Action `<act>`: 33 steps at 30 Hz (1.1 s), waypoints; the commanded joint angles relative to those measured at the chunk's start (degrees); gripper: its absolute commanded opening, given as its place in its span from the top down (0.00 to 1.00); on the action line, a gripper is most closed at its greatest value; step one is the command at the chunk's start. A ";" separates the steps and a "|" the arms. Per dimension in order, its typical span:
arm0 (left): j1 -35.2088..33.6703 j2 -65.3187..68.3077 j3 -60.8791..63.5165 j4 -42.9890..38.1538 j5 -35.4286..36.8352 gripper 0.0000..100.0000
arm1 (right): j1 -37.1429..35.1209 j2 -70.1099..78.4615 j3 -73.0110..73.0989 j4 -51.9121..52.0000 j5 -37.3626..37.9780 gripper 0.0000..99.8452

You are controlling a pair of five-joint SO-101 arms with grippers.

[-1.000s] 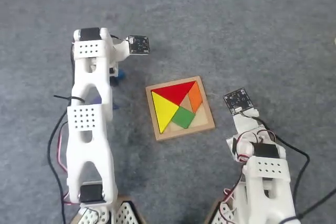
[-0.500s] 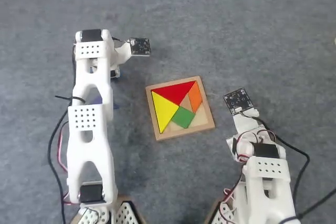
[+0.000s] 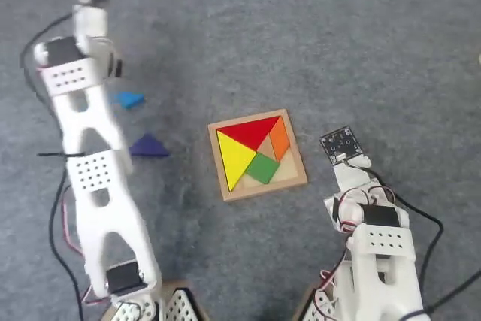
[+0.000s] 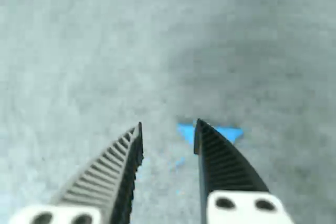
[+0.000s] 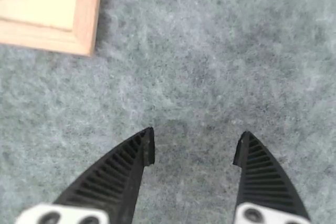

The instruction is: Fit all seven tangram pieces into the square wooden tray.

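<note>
The square wooden tray [image 3: 264,190] is part-filled. The left gripper [image 4: 168,129], jaws parted and empty, is the farther one. The blue piece [image 3: 126,99] lies just beyond its tips, well left of the tray, with the purple triangle [image 3: 149,146] nearer the tray. The right gripper [image 5: 197,148] gapes empty beside the tray.

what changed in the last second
The left arm swung away from the tray toward the far left, its open pincer empty, uncovering the blue piece and purple triangle on the mat. The right arm, the tray and its four pieces stayed put.
</note>
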 commanded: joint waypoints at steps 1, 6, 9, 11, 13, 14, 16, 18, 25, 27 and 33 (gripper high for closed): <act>-2.02 -0.26 0.66 -0.35 8.62 0.84 | -0.04 -1.19 -0.26 -0.84 0.62 0.75; -1.05 2.20 1.80 -3.87 13.19 0.84 | -0.04 -1.10 -0.18 -0.75 0.62 0.75; -0.79 4.31 1.80 -5.98 14.07 0.84 | -0.04 -1.01 -0.18 -0.75 0.62 0.75; -0.70 5.80 1.80 -7.56 14.07 0.84 | -0.04 -1.01 -0.18 -0.75 0.62 0.75; -0.62 6.77 1.71 -9.05 13.98 0.84 | 0.13 -1.01 -0.18 -0.75 0.62 0.75; -0.62 7.12 1.63 -9.76 14.24 0.84 | 0.22 -1.01 -0.18 -0.75 0.62 0.75; -0.62 7.56 1.63 -11.52 14.33 0.84 | 0.31 -1.19 -0.18 -0.75 0.53 0.75; -0.53 7.74 1.63 -13.10 14.42 0.84 | 0.31 -1.45 -0.09 -0.75 0.53 0.75; -0.44 7.82 1.89 -19.60 14.42 0.84 | 0.31 -1.54 0.70 -1.71 0.18 0.75; 0.35 7.82 3.30 -19.60 14.15 0.84 | 0.31 -1.54 1.76 -3.56 0.44 0.75; 1.93 7.21 14.02 -16.62 4.57 0.84 | 0.31 -1.54 2.02 -4.44 0.09 0.75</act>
